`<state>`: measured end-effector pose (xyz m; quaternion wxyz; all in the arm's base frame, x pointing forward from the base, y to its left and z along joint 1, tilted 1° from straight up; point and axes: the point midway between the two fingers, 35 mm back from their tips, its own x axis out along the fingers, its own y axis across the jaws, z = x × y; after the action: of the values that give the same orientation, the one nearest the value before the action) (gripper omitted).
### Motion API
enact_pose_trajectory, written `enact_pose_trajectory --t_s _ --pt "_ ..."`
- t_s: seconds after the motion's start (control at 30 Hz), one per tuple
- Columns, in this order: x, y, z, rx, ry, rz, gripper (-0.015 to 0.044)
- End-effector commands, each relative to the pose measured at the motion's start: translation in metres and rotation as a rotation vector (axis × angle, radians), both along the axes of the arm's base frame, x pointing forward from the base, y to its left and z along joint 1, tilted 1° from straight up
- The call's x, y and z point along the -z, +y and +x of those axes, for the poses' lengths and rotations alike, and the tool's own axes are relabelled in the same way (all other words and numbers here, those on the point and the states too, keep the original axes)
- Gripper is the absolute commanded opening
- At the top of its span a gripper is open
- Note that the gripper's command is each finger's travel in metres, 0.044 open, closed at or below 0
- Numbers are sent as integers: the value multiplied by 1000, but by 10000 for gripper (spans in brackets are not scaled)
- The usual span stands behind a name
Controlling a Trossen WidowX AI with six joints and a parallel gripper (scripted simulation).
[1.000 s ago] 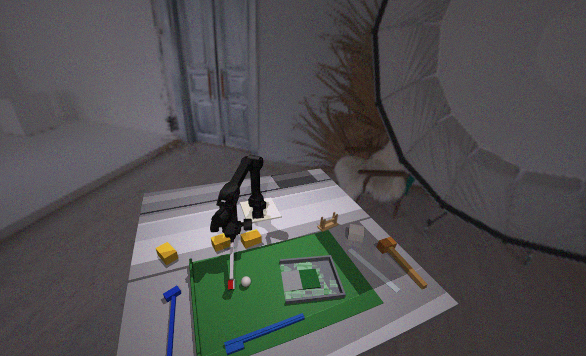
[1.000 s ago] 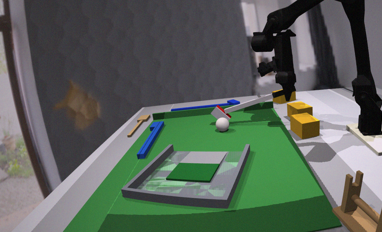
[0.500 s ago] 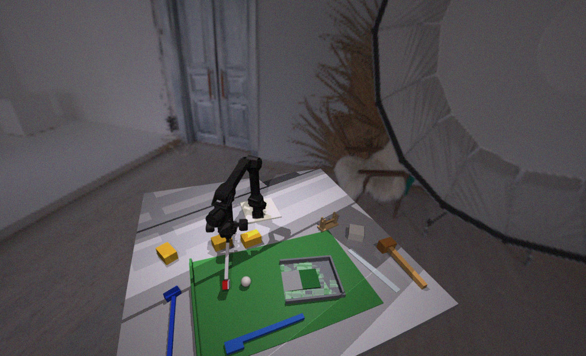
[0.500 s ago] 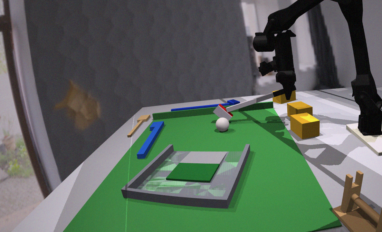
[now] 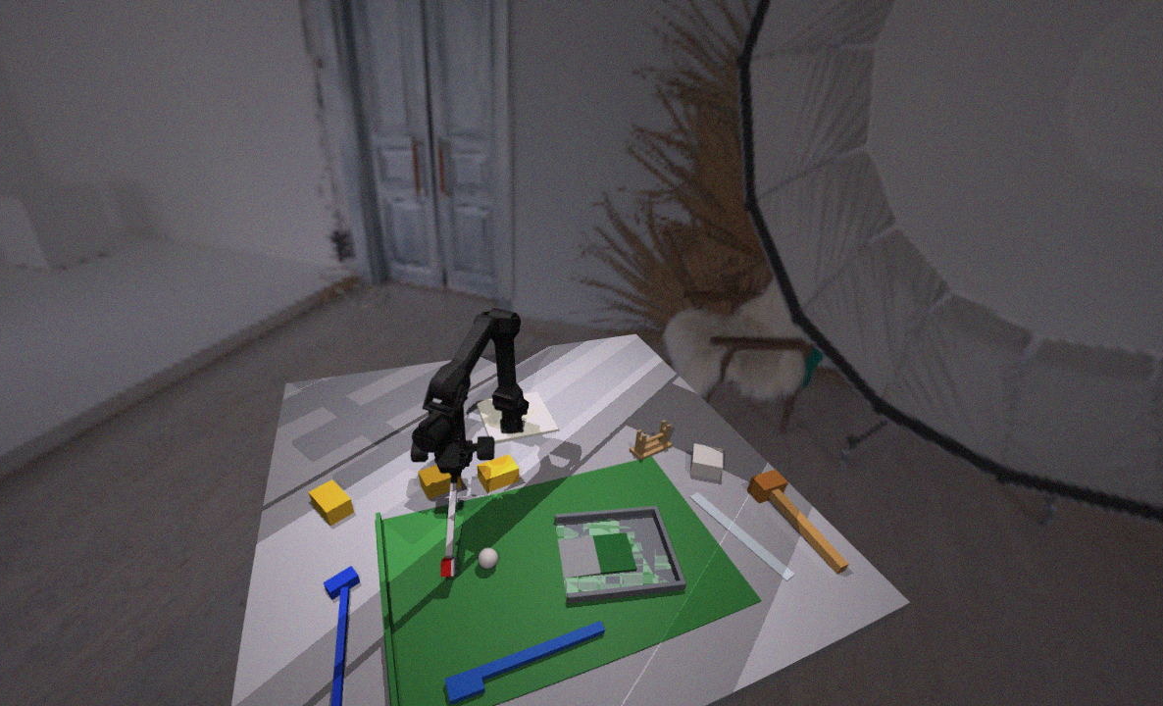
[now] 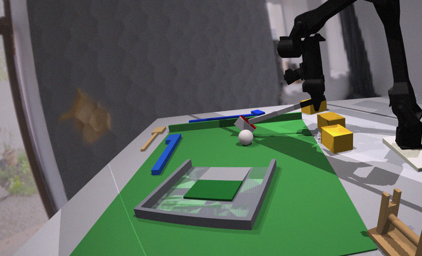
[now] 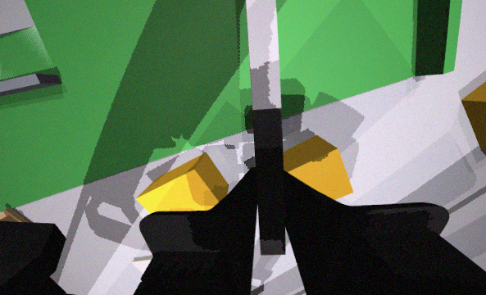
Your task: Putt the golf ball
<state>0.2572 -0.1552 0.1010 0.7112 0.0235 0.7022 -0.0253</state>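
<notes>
My gripper (image 5: 455, 479) (image 6: 316, 106) (image 7: 264, 171) is shut on the dark grip of the red putter, whose pale shaft (image 5: 451, 525) (image 6: 275, 113) (image 7: 264, 49) slopes down to a tilted red and white head (image 5: 447, 568) (image 6: 244, 124). The golf ball (image 5: 487, 558) (image 6: 245, 137) rests on the green mat (image 5: 515, 614) (image 6: 301, 197), between the head and the ramp. In the top view a small gap shows between head and ball. The grey ramp (image 5: 578, 556) (image 6: 225, 173) leads up to the raised green (image 5: 615, 553) (image 6: 213, 190). Head and ball are outside the wrist view.
A grey wall (image 5: 625, 593) (image 6: 193, 221) encloses the green on three sides. Yellow blocks (image 5: 330, 501) (image 5: 498, 473) (image 6: 336, 138) (image 7: 185, 190) stand near the gripper. A blue putter (image 5: 524, 656) (image 6: 166, 155) lies on the mat; another (image 5: 339, 631) lies outside its rail. A wooden rack (image 5: 651, 443) stands behind.
</notes>
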Motion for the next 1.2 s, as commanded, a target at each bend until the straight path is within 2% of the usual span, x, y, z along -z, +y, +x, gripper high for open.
enact_pose_trajectory --t_s 0.0,0.17,0.23,0.43,0.83,1.17 --pt "-2 49 7 -20 -6 6 0" --pt "-2 114 5 -23 -9 12 0" --pt "-2 122 3 -23 -9 12 0" --pt "-9 122 4 -23 -9 12 0" --pt "-60 121 2 -23 -9 12 0" --pt "-52 121 2 -29 8 15 0"
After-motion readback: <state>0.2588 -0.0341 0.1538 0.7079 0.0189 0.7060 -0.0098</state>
